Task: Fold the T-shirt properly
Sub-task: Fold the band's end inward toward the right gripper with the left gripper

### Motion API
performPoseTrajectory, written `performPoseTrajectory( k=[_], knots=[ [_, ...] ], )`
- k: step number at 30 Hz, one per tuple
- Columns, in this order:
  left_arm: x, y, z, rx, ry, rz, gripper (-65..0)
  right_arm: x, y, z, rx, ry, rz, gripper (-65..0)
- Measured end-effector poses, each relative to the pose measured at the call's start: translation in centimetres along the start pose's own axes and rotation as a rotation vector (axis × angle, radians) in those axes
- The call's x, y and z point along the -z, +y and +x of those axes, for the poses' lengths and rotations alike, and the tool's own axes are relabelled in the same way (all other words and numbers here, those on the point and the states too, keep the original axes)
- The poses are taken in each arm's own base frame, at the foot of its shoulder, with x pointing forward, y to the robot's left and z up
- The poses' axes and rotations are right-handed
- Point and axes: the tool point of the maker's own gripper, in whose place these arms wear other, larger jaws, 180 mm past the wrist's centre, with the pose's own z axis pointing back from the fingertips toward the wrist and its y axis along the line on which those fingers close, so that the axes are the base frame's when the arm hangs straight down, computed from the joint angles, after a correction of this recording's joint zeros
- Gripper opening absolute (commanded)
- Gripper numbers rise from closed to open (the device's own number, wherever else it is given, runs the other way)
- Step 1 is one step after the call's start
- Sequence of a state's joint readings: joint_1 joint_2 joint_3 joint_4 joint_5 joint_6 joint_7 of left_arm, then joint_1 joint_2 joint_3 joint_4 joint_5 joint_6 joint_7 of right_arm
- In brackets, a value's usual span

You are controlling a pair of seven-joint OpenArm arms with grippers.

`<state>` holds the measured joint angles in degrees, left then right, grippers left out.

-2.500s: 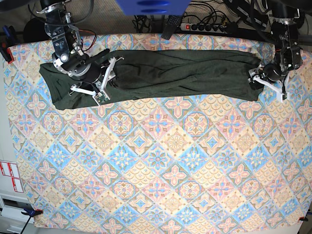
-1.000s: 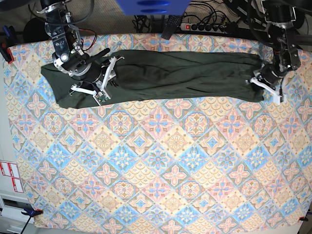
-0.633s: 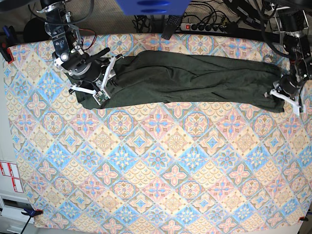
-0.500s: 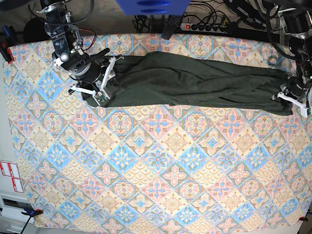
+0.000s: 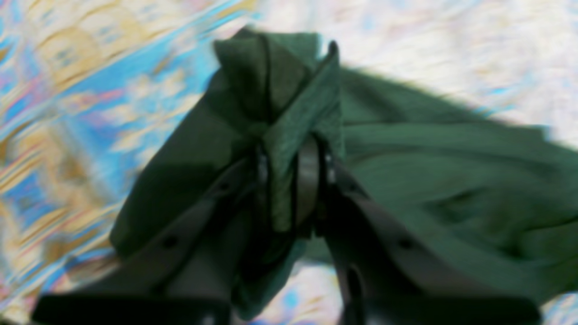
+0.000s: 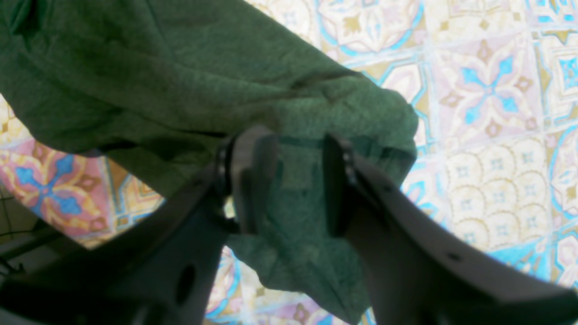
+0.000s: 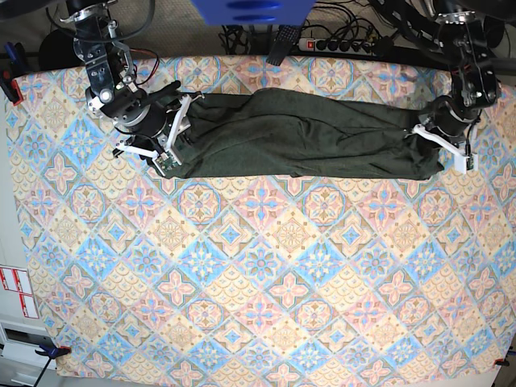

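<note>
The dark olive-green T-shirt lies as a long band across the far part of the table. My left gripper is at its right end. In the left wrist view this gripper is shut on a pinched fold of the T-shirt. My right gripper is at the shirt's left end. In the right wrist view its two fingers stand apart, with nothing between them, above the T-shirt, which lies on the table.
A patterned tablecloth covers the table. A power strip with cables lies behind the far edge. A red clamp holds the cloth at the left edge. The table's right edge is close to my left gripper.
My left gripper pulled the shirt's right end out to the table's right edge, then came back left. The shirt's left end slid right up to my right gripper. The cloth is now slack.
</note>
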<state>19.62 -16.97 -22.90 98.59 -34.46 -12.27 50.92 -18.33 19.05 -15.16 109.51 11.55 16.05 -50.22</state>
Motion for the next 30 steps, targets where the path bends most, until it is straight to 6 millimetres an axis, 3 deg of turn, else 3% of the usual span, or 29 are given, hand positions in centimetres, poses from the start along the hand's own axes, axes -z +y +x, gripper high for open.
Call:
performPoseTrajectory(
  k=[4,16,23,30],
  knots=[
    [-0.2,-2.9,-0.2,-0.027,-0.005,-0.054,-65.0,0.0,0.0,0.0,0.000,0.000,0.000,-43.7],
    [0.7,-7.9,-2.4,-0.083,0.041,-0.151,-65.0,0.0,0.0,-0.1,0.001,0.001,-0.001,-43.7],
    [1.4,-10.9,-1.8,-0.110,0.020,-0.214,-65.0,0.0,0.0,-0.1,0.001,0.000,-0.001,-43.7],
    [2.0,-11.8,-2.4,-0.151,0.029,-0.228,-65.0,0.0,0.0,-0.2,0.002,0.003,0.000,-43.7]
  ],
)
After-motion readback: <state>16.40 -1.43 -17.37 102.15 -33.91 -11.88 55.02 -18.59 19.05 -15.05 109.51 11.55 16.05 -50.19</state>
